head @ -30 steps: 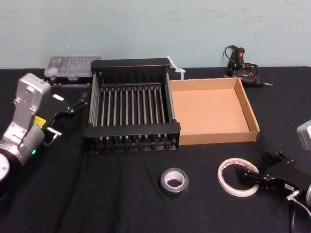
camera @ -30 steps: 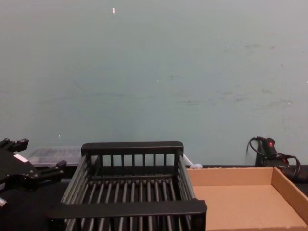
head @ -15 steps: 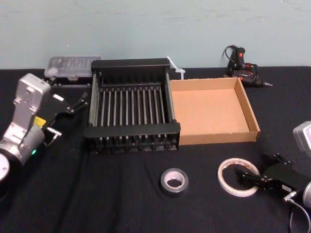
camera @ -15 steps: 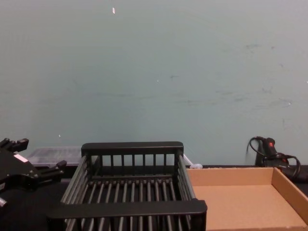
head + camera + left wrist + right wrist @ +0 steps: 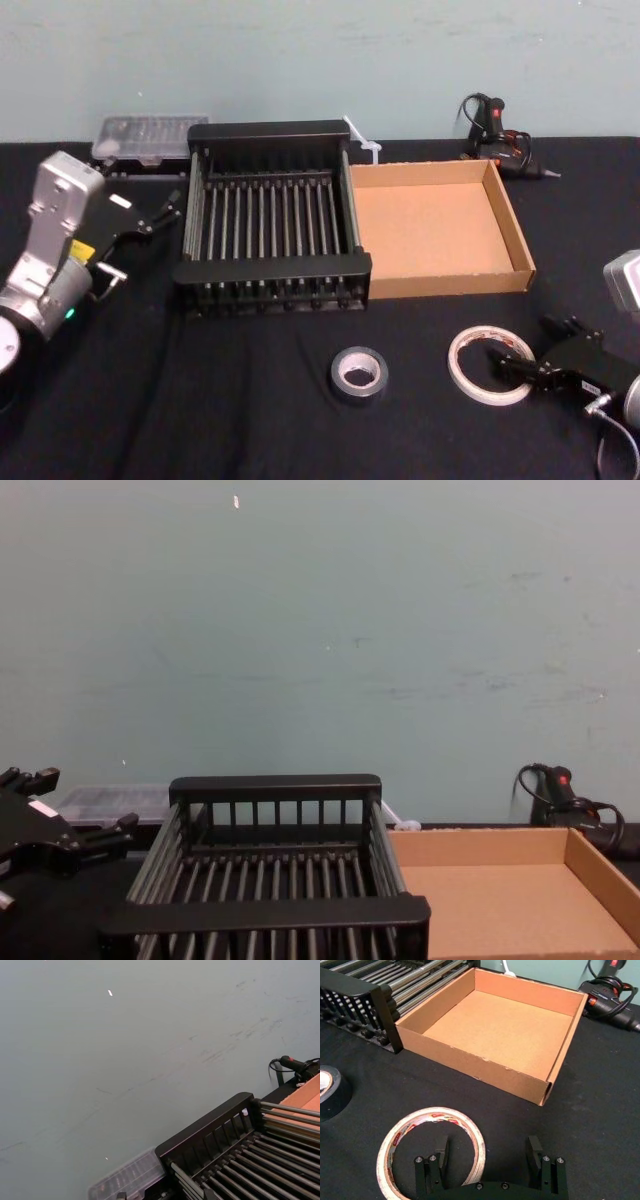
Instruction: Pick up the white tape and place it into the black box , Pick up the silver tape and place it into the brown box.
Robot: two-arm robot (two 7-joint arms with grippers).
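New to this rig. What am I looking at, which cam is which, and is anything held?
It is a two-armed robot at a black table. The head view looks down from above, the chest view looks across the table from lower down, and each wrist view rides on one arm.

On the table lie the black box, the brown box, the silver tape and the white tape.

The right gripper is open, low at the white tape, one finger inside the ring and the other outside. Nothing is held.

The left gripper is parked left of the black box.
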